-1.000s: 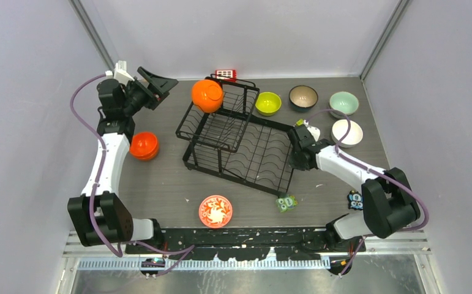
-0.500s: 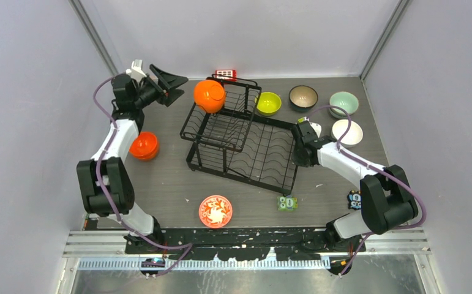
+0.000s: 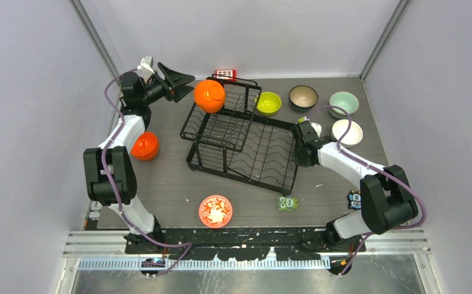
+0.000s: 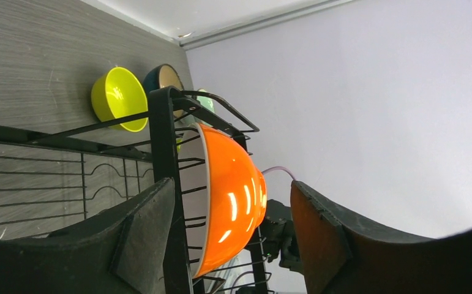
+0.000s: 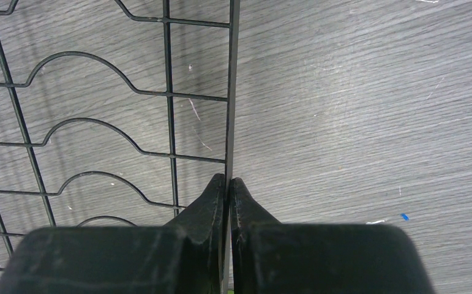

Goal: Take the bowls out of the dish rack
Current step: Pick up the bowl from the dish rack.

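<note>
Upper centre in the top view, the orange bowl point(image 3: 209, 95) sits on edge in the dish rack point(image 3: 245, 147), with the left gripper point(image 3: 185, 87) spread wide and empty just beside it. At the rack's right edge the right gripper point(image 5: 228, 182) is clamped tight on a rim wire

Bright, even light — glare on orange bowl point(image 4: 230, 208).

The tabletop point(image 5: 374, 92) is matt grey wood-grain laminate, finely scratched and scuffed. The dish rack point(image 5: 229, 92) is thin black wire, smooth with a dull sheen. The orange bowl point(image 4: 233, 202) and lime bowl point(image 4: 118, 98) are smooth and glossy, catching bright highlights. The right tool point(image 5: 228, 182) looks matt black, faintly grainy plastic
</note>
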Robot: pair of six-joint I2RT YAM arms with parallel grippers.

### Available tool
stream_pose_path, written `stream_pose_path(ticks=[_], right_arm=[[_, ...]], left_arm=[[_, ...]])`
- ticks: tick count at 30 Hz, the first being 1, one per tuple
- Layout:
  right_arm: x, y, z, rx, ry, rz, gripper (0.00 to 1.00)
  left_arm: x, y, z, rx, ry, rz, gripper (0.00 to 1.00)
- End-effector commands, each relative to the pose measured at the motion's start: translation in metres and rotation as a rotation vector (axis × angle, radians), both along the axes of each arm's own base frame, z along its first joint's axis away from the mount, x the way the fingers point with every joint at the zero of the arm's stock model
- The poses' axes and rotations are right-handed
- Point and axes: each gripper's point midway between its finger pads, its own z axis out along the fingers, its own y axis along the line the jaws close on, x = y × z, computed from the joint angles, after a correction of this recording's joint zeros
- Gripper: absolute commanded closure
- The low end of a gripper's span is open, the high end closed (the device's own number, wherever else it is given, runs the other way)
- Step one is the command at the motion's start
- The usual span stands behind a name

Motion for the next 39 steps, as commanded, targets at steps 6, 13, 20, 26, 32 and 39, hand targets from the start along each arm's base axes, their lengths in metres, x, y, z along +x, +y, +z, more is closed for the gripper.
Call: stream_pose_path(ticks=[6,13,20,26,32,39], right_arm=[[0.033,0.02,0.034,0.102,-0.145,0.023,0.92],[0.032,0.021,0.034,0.12,-0.144,0.023,0.92],[0.033,0.022,0.035,0.134,-0.147,0.02,0.92],[0.034,0.023,0.035,0.143,-0.148,0.021,0.92],[0.034,0.024,0.033,0.161,-0.142,0.016,0.92],[0.034,0.024,0.033,0.167,-0.143,0.017,0.92]], left_arm=[[-0.009,-0.014,0.018,-0.009,-0.088,-0.079,0.33],[-0.015,-0.016,0.017,-0.032,-0.091,-0.098,0.39],[-0.022,-0.019,0.008,-0.056,-0.071,-0.121,0.44],[-0.028,-0.024,0.005,-0.06,-0.063,-0.143,0.47],[-0.033,-0.026,0.012,-0.106,-0.079,-0.165,0.57],[-0.038,-0.031,0.01,-0.115,-0.075,-0.184,0.59]])
